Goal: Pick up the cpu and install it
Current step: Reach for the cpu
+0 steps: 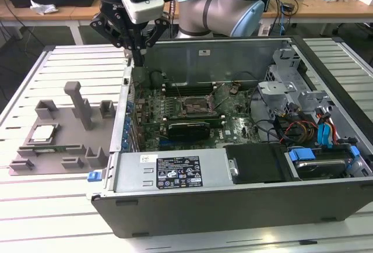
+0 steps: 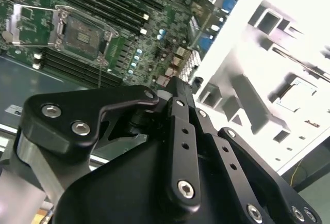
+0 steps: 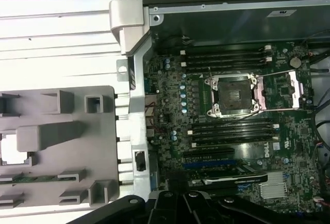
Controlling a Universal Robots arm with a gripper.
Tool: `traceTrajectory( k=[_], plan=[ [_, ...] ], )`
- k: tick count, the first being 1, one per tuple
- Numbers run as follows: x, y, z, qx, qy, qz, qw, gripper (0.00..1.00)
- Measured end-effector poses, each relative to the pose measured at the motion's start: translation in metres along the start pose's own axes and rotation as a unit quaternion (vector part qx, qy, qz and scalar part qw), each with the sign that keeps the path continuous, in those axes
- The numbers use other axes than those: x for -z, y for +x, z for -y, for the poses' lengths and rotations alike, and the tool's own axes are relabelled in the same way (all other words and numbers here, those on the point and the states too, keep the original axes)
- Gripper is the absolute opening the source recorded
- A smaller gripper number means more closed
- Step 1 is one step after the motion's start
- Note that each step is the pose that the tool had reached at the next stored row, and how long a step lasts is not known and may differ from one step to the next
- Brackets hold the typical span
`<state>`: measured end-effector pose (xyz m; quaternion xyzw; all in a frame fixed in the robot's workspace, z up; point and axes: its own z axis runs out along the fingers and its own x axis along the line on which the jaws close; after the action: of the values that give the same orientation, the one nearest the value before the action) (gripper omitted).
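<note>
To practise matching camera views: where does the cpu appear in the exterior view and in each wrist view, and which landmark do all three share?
Exterior view: the cpu lies in the grey tray, toward the exterior view's left.
Second wrist view: the cpu sits in the tray, beyond the slanted post.
First wrist view: the cpu sits in the tray beside that post.
Shared landmark: the open socket on the motherboard.

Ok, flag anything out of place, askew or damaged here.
Nothing stands out. The cpu lies flat in its recess on the grey tray, the socket on the motherboard is open and empty, and the end effector hangs above the case edge.
</note>
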<state>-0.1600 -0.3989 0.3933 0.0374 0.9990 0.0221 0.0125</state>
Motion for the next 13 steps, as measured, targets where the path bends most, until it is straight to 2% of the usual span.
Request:
traceTrajectory(
  k=[4,10,13],
  plan=[
    [0.0004,0.0152,0.0011,0.0,0.0,0.0,1.0,0.11],
    [0.0007,0.0283,0.0021,0.0,0.0,0.0,1.0,0.11],
    [0.001,0.0375,0.0028,0.0,0.0,0.0,1.0,0.11]
  ],
)
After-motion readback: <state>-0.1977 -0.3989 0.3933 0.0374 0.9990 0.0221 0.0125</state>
